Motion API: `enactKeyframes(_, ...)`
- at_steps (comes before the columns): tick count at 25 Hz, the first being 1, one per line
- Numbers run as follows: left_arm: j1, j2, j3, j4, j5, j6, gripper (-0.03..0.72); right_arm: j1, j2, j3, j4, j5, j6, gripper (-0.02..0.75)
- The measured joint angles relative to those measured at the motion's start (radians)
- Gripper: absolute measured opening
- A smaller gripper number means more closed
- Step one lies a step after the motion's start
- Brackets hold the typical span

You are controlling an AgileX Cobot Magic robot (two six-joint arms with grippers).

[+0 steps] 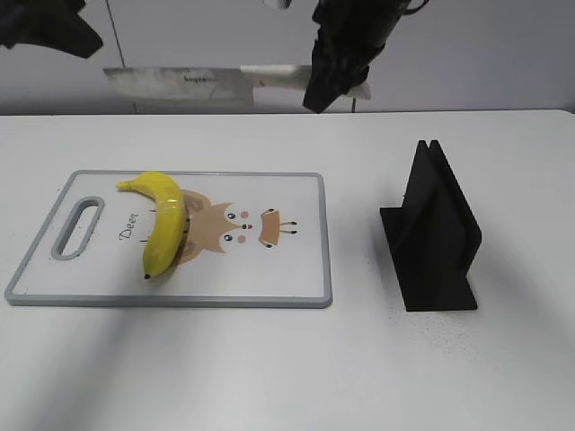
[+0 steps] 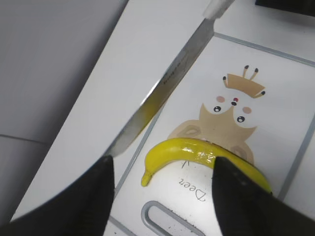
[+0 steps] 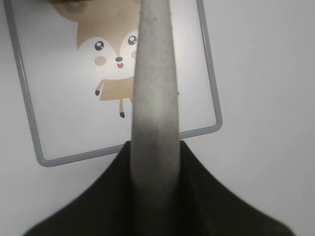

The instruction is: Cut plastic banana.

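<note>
A: Where is the banana (image 1: 162, 221)?

B: Left of centre in the exterior view, lying on the cutting board (image 1: 296, 269). Its stem points toward the upper left and its dark tip toward the lower edge of the board, and it partly covers the printed cartoon animal. Nothing else lies on the board.

A: And the knife (image 1: 184, 83)?

B: High in the frame, top centre, held level in the air with the blade running out to the left. It is well above the board and not touching the banana.

A: Who holds it?

B: The right gripper (image 1: 337, 63), clamped around the pale handle. In its wrist view the handle runs up the middle of the frame between the dark fingers.

A: The left gripper (image 2: 162, 194)?

B: Its two dark fingers stand spread apart at the bottom of its wrist view, holding nothing, with the banana seen below between them.

A: Anything else on the table (image 1: 287, 377)?

B: A black stand (image 1: 431, 233) at the right, apart from the board, with nothing in its slot.
</note>
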Motion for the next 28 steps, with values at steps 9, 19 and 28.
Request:
enactKeyframes(9, 0.0, -0.206, 0.0, 0.159, -0.004, -0.399, 0.591, 0.0, -0.171, 0.127, -0.074, 0.0, 0.346, 0.181)
enactKeyframes(19, 0.013, -0.382, 0.012, 0.219, 0.226, -0.786, 0.589, 0.0, -0.385, 0.292, -0.08, 0.002, 0.591, 0.181)
enactKeyframes(28, 0.022, -0.59, 0.152, 0.317, 0.234, -0.962, 0.587, 0.0, -0.56, 0.472, -0.08, 0.002, 0.788, 0.181)
